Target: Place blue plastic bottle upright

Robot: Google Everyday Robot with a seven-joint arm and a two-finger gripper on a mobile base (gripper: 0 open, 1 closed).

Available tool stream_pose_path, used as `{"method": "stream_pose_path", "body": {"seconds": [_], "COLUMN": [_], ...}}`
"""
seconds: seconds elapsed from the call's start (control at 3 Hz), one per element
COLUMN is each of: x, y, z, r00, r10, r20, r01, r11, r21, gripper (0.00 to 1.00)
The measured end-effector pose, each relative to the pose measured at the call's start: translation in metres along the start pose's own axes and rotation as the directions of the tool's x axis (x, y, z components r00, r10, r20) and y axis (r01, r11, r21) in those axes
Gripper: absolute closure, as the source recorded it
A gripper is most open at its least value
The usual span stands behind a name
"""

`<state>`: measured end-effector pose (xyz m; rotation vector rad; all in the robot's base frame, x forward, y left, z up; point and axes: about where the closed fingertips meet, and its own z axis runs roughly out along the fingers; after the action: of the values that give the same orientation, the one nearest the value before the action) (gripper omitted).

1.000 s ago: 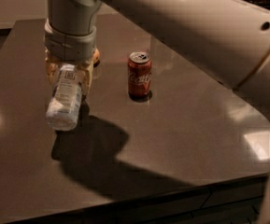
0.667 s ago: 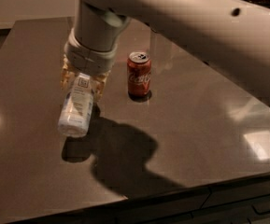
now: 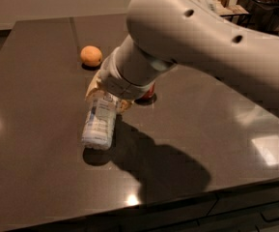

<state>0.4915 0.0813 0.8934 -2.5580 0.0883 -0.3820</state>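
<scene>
The blue plastic bottle [image 3: 99, 124] is a clear pale plastic bottle with a white and light-blue label. It hangs tilted, base pointing down and toward me, a little above the dark table [image 3: 33, 81]. Its cap end is hidden inside my gripper [image 3: 105, 98], which is shut on the bottle's upper part. My large white arm [image 3: 202, 47] reaches in from the upper right and covers the middle of the view. The red can [image 3: 149, 92] shows only as a sliver behind my wrist.
An orange [image 3: 91, 56] lies on the table behind and left of the gripper. The table's front edge [image 3: 144, 207] runs along the bottom, with drawers below it. Shelving with boxes [image 3: 226, 4] stands at the far right.
My arm has swung right and forward across the view with the bottle in it, now hiding most of the red can. The orange has come into view.
</scene>
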Motion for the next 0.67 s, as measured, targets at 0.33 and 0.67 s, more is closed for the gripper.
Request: {"method": "stream_pose_path", "body": {"seconds": [0.33, 0.67], "x": [0.017, 0.039], "y": [0.008, 0.004], "z": [-0.021, -0.040], "r00": [0.984, 0.945], "r10": [-0.012, -0.010], "r20": [-0.179, -0.326], "r01": [0.032, 0.068], "r11": [0.9935, 0.9835], "r21": [0.110, 0.168], "gripper": [1.00, 1.00]}}
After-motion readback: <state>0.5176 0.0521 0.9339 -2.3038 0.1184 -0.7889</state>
